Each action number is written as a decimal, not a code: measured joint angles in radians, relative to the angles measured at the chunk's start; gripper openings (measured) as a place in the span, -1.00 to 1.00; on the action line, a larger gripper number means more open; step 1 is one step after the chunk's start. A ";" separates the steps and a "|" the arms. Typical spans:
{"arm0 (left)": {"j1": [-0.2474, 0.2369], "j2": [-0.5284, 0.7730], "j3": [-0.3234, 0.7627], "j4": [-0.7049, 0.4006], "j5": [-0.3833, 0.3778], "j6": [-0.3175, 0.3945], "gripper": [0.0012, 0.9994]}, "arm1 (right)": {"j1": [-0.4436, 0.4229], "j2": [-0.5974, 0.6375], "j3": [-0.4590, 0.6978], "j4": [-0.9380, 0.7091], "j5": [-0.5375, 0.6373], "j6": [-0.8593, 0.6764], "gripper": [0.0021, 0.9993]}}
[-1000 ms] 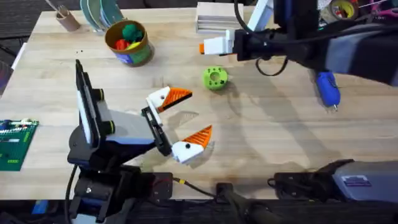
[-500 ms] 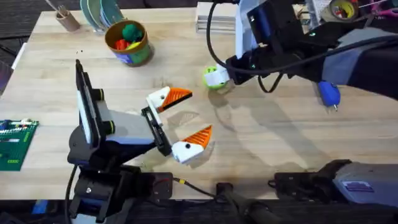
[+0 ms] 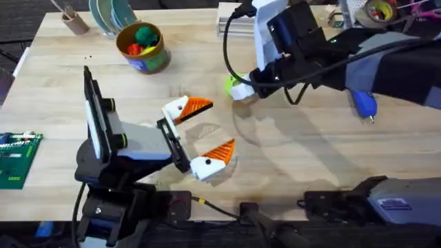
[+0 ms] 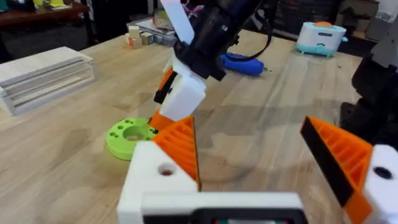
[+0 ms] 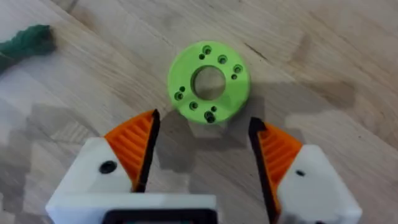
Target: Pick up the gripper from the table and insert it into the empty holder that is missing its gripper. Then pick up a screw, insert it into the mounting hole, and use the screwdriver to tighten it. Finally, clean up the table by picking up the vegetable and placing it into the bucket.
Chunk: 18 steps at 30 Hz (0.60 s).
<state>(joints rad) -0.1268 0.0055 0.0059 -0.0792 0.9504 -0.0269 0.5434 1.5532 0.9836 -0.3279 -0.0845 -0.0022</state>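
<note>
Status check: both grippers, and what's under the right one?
Right gripper open above green ring. Left gripper open, empty. Bucket far-left; nothing blocking.

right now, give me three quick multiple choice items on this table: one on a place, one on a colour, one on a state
1. Where is the right gripper?
A. over the green ring
B. inside the bucket
C. on the blue screwdriver

2. What colour are the ribbed pads?
A. black
B. orange
C. blue

3. How do the right gripper's fingers stand?
A. shut on the ring
B. shut on nothing
C. open

Answers:
1 A, the green ring lies just beyond its fingertips.
2 B, both pads show orange on white mounts.
3 C, bare table shows between the pads.
</note>
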 joint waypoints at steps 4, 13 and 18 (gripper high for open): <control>0.000 0.000 0.000 0.000 0.000 0.000 0.99 | 0.004 0.008 0.000 0.002 0.024 -0.009 0.76; 0.000 0.000 0.000 0.000 0.000 0.000 0.99 | 0.016 0.061 0.000 0.014 0.047 -0.019 0.50; 0.000 0.000 0.000 0.000 0.000 0.000 0.98 | 0.017 0.085 0.000 0.015 0.048 -0.021 0.21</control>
<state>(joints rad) -0.1268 0.0055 0.0059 -0.0792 0.9504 -0.0269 0.5602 1.6383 0.9836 -0.3134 -0.0368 -0.0235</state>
